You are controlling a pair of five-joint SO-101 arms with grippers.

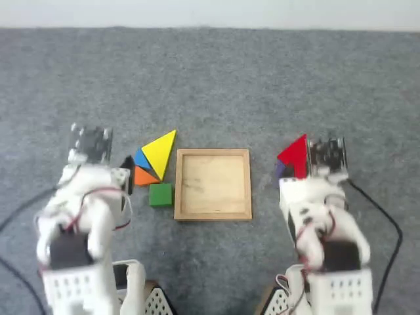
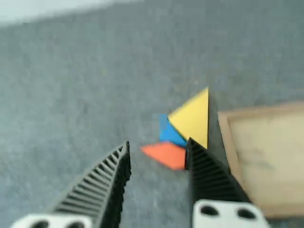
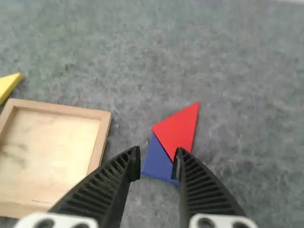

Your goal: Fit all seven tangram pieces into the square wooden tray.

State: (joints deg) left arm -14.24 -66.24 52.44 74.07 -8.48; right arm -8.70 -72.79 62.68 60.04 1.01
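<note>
The square wooden tray (image 1: 180,186) lies empty in the middle of the grey carpet. Just left of it are a yellow triangle (image 1: 161,151), a small blue triangle (image 1: 140,158), an orange parallelogram (image 1: 144,175) and a green square (image 1: 160,195). My left gripper (image 2: 156,153) hangs open over the orange parallelogram (image 2: 166,154), with the blue piece (image 2: 171,135) and yellow triangle (image 2: 192,116) just beyond. Right of the tray lie a red triangle (image 1: 295,155) and a dark blue piece (image 1: 281,170). My right gripper (image 3: 156,159) is open, with the dark blue piece (image 3: 159,161) and red triangle (image 3: 178,128) ahead of its tips.
The left arm (image 1: 82,197) and right arm (image 1: 318,203) stand on either side of the tray, with cables trailing outward. Bare grey carpet stretches behind the pieces to the far edge. The tray rim (image 3: 102,137) lies close beside the right gripper.
</note>
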